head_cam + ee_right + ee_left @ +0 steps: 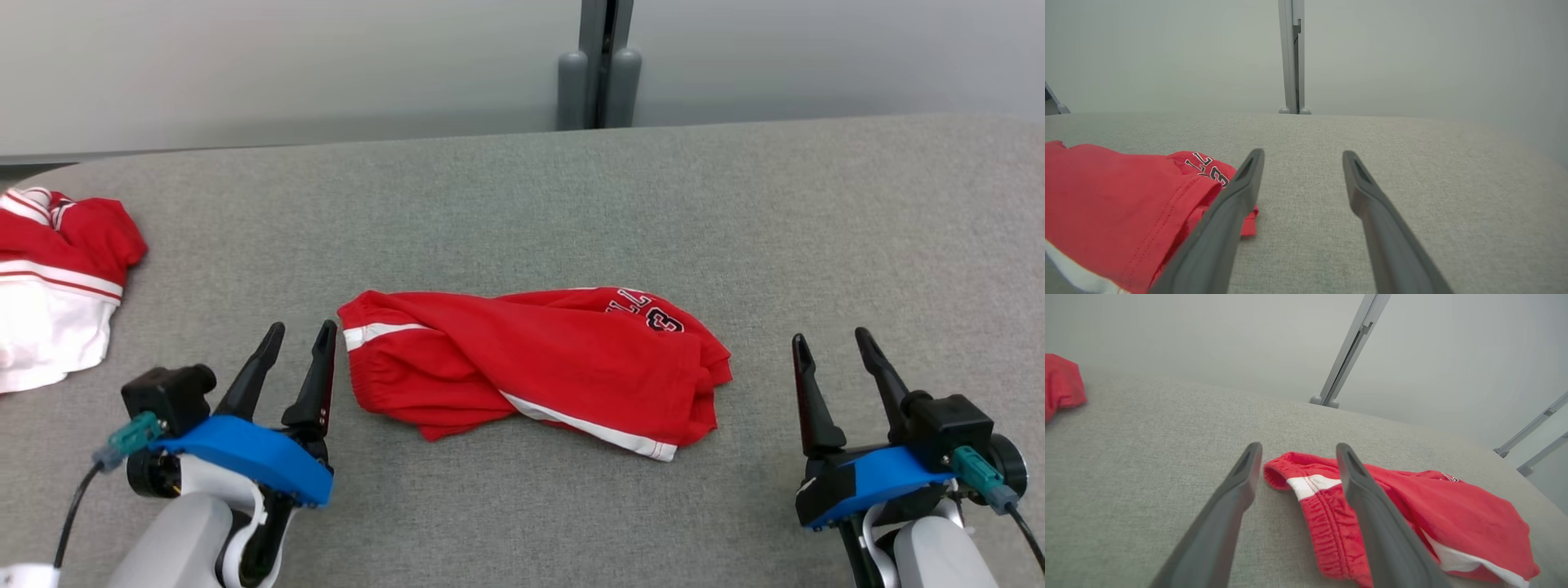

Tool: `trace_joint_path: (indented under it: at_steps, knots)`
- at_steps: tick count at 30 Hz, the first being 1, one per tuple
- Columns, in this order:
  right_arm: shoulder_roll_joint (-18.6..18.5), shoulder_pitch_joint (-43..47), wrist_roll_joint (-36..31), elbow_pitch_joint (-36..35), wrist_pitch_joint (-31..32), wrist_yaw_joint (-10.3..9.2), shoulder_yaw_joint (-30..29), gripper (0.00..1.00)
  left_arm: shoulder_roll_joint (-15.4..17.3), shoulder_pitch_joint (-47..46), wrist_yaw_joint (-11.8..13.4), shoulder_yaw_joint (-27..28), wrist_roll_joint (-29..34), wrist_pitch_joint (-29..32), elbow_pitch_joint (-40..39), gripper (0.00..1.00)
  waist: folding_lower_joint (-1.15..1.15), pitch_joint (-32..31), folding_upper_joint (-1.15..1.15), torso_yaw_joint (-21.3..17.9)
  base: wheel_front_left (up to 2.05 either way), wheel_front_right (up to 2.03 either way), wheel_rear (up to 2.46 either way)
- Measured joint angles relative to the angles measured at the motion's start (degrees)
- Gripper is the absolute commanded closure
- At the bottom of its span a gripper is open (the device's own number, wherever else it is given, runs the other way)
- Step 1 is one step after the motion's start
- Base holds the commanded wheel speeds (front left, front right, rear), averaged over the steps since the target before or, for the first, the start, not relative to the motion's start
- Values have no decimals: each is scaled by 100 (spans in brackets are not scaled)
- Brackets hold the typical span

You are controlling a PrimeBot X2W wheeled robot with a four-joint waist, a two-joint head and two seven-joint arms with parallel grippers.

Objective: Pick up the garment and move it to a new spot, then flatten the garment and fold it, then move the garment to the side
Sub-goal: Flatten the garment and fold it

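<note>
Lying bunched & twisted: red garment (535, 363)

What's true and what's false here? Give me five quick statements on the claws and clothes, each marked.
1. The shorts lie bunched on the table, between the two claws. True.
2. The left claw is open and holds nothing. True.
3. The right claw grips the shorts. False: it is open and apart from them, off to their right.
4. The shorts are folded flat. False: they are twisted and crumpled.
5. Another red and white garment lies at the table's left. True.
</note>
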Motion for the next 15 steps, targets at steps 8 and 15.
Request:
trace_joint_path:
  at_steps: [8, 15]
  knots:
    - [-1, 247, 141, 0, 10, 0, 388, 0, -269, 860, 528, 358, 379, -332, -690, 0, -1, -406, 0, 138, 0, 0, 0]
    - [0, 410, 300, 108, 1, 0, 650, 0, -745, 1691, 894, 1129, 1272, -345, -1372, 0, -1, -641, 0, 173, 0, 0, 0]
